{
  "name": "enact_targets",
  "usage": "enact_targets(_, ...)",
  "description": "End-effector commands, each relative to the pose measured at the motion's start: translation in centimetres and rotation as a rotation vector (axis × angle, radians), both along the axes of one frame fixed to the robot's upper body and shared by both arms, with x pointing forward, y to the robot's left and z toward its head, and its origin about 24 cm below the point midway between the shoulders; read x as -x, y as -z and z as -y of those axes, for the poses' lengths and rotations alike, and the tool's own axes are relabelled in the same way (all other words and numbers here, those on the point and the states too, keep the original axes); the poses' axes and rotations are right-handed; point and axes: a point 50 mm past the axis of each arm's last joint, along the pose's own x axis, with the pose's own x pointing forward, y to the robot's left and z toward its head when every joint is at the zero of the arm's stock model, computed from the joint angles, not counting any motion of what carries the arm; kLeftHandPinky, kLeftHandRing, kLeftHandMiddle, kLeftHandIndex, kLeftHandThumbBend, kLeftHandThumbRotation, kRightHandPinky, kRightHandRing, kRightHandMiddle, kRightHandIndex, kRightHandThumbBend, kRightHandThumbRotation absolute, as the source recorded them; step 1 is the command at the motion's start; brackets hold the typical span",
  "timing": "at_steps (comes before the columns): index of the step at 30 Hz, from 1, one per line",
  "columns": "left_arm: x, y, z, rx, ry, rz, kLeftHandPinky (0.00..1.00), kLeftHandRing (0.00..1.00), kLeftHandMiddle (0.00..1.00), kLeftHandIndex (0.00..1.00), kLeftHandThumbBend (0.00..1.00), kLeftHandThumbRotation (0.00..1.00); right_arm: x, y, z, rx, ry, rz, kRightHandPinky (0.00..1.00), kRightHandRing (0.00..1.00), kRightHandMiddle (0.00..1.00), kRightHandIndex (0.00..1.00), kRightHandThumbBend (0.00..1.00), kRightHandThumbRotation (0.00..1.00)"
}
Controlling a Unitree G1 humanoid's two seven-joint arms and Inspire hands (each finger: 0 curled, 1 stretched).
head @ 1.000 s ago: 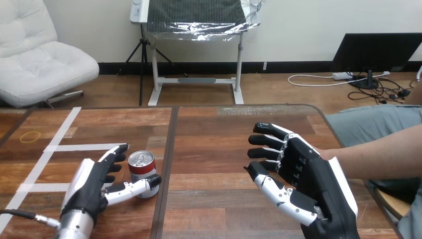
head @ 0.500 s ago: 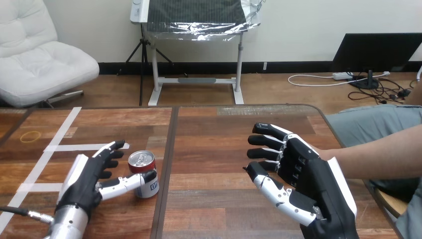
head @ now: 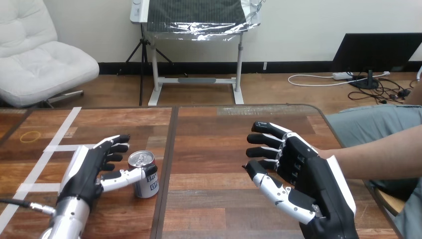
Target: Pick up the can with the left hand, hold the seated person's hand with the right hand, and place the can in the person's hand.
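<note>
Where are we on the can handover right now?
Nothing is finished yet. In hand: the left hand is open beside the can, thumb against its front; the can stands on the table. The right hand is open before the person's forearm. Left: grasp, hold, place.

The left hand (head: 83,172) has slid forward along the table, so its fingers (head: 113,147) now reach further past the left side of the can (head: 145,178) than a second ago. Its thumb (head: 124,176) has risen from the can's base to lie across the near face, showing more of the can's white label.
</note>
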Motion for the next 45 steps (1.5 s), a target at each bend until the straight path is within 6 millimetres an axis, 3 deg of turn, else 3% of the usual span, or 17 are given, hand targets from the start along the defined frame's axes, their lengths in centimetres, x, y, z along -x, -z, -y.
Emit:
enact_targets(1, -2.1, -2.0, 0.8, -0.004, 0.031, 0.118, 0.75, 0.77, 0.77, 0.78, 0.87, 0.31, -1.0, -1.6, -0.3, -0.02, 0.007, 0.098, 0.61, 0.68, 0.74, 0.76, 0.47, 0.0)
enact_targets(23, -2.9, -1.6, 1.7, -0.071, 0.076, 0.077, 0.55, 0.61, 0.64, 0.65, 0.82, 0.2, -1.0, -1.4, -0.3, -0.026, 0.002, 0.096, 0.6, 0.68, 0.73, 0.75, 0.47, 0.0)
enact_targets(45, -3.1, -1.8, 2.4, -0.141, 0.164, 0.017, 0.57, 0.63, 0.66, 0.67, 0.81, 0.24, -0.9, -1.4, -0.3, -0.013, 0.002, 0.092, 0.6, 0.68, 0.73, 0.75, 0.47, 0.0)
